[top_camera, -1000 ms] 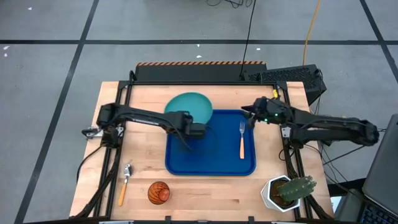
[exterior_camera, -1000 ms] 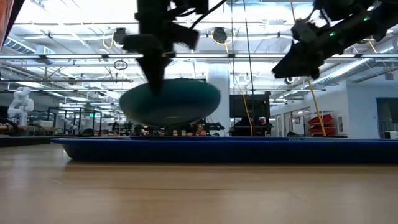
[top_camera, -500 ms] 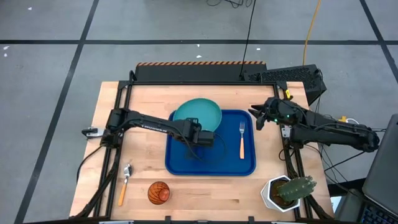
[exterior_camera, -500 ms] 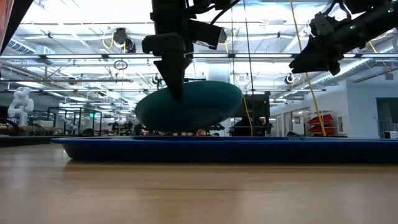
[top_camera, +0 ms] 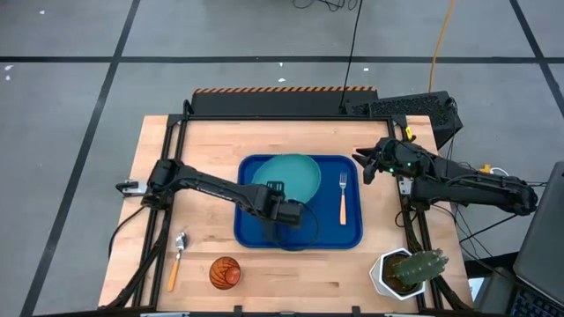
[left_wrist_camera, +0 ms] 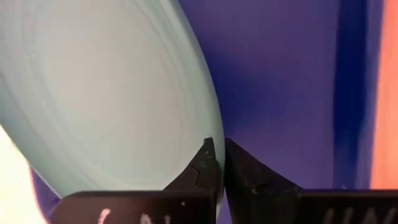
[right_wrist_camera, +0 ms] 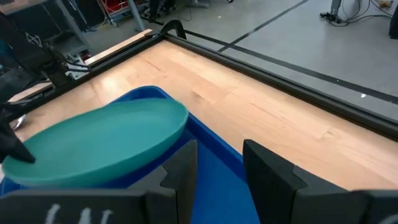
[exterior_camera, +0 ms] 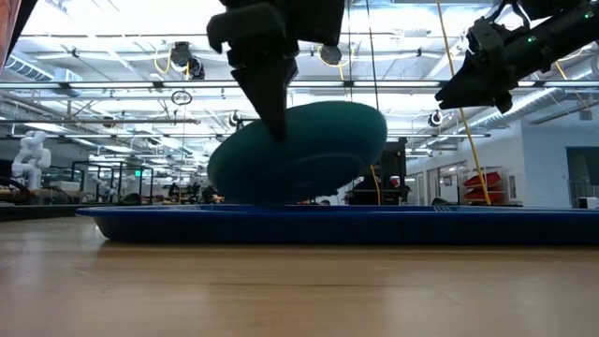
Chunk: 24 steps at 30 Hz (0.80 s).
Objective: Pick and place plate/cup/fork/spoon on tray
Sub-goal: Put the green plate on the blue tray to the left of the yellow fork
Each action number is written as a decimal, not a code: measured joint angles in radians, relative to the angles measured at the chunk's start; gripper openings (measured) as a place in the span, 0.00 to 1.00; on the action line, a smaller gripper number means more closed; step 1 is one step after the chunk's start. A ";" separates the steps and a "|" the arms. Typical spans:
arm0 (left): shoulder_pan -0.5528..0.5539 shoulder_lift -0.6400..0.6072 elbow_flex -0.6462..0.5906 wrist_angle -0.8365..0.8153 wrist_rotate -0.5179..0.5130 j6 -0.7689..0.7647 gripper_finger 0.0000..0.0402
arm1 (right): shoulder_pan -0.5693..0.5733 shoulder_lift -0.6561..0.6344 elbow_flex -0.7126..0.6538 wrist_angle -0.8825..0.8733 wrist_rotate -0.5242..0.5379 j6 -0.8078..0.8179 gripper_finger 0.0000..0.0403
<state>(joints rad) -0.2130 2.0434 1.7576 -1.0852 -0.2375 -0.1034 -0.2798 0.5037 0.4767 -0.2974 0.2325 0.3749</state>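
Observation:
The teal plate (top_camera: pixel 289 175) hangs tilted over the far left part of the blue tray (top_camera: pixel 243 236), held by my left gripper (top_camera: pixel 280 200), which is shut on its rim. The low view shows the plate (exterior_camera: pixel 304 154) slanting, with its lowest part hidden behind the tray rim (exterior_camera: pixel 337 225). The fork (top_camera: pixel 343 197) lies on the tray's right side. The spoon (top_camera: pixel 176 257) and the amber cup (top_camera: pixel 225 273) sit on the table near the front left. My right gripper (top_camera: pixel 360 162) is open and empty, above the tray's far right corner. My left gripper pinches the plate's rim (left_wrist_camera: pixel 214 134) between its two fingers, on the side of the plate nearest the table's front edge. The fingers (exterior_camera: pixel 276 117) slant down at it from the near side. The plate is tilted; whether its lower edge touches the tray is hidden by the tray rim.
A white pot with a cactus (top_camera: pixel 408 271) stands at the table's near right corner. Black frame rails (top_camera: pixel 167 167) run along the table's left and right sides. The fork's handle reaches into the tray's near half (top_camera: pixel 308 231).
My left gripper has carried the plate toward the table's right and near edges, from beyond the tray's far left corner to over the tray, and a little down. The plate has tipped more steeply. My right gripper drew back slightly to the right, then kept still.

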 joint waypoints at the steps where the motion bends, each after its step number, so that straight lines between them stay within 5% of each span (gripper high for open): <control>1: -0.001 0.000 0.000 0.011 0.009 -0.002 0.02 | 0.000 0.000 0.000 0.000 0.000 0.003 0.30; 24: -0.015 0.044 0.002 0.092 0.068 0.034 0.02 | 0.000 0.001 0.000 -0.019 -0.026 0.005 0.30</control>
<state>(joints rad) -0.2279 2.0877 1.7592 -0.9934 -0.1697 -0.0696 -0.2794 0.5045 0.4767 -0.3169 0.2066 0.3799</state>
